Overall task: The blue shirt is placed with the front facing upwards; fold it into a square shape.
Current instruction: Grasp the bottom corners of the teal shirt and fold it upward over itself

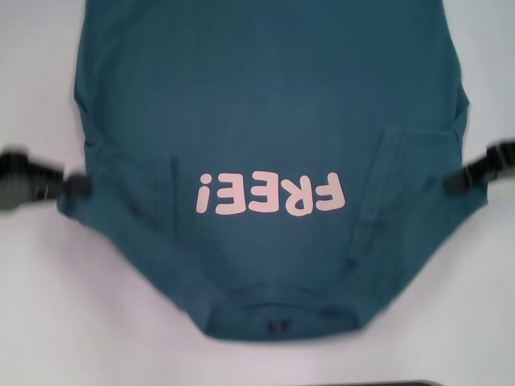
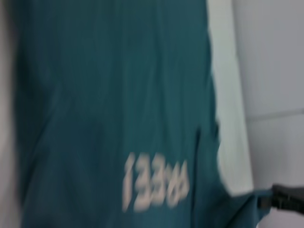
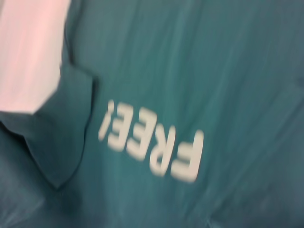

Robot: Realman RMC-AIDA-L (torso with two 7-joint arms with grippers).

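Item: blue shirt (image 1: 265,121), print up on the white table (image 1: 32,314), collar nearest us. Both sleeves already folded inward. Left gripper (image 1: 76,186) and right gripper (image 1: 455,182) touch opposite side edges; grip we cannot tell. We judge lengthwise folds remain.

We've got a dark teal-blue shirt (image 1: 265,104), plain apart from the pale pink "FREE!" print (image 1: 271,194) and a tiny black neck label (image 1: 278,326). Both claws look black; the surface (image 1: 40,305) is white.
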